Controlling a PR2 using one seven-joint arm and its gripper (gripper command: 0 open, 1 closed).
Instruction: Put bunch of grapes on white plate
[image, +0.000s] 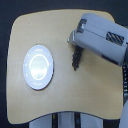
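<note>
While the camera looked almost straight down, the desk (65, 100) filled most of the exterior view, a light wooden top with rounded corners set against a dark surround. Next in size was the robot's arm (102, 40), a bulky grey and white housing that reached in from the upper part of the exterior view's right and slanted up and to the left towards the upper middle of the desk. A dark cable ran down the edge of the view below it.

The white plate (38, 67) lay flat on the desk towards the exterior view's left, round and glossy, with a paler centre and nothing on it. It sat well apart from the arm.

The bunch of grapes (76, 58) showed as a small dark cluster just below the arm's forward end, to the exterior view's right of the plate and clear of its rim. Whether it rested on the desk or hung above it could not be told.

The pincer (77, 49) sat at the top of the bunch, apparently closed around its upper end, though its fingers were too blurred and hidden to be sure.
</note>
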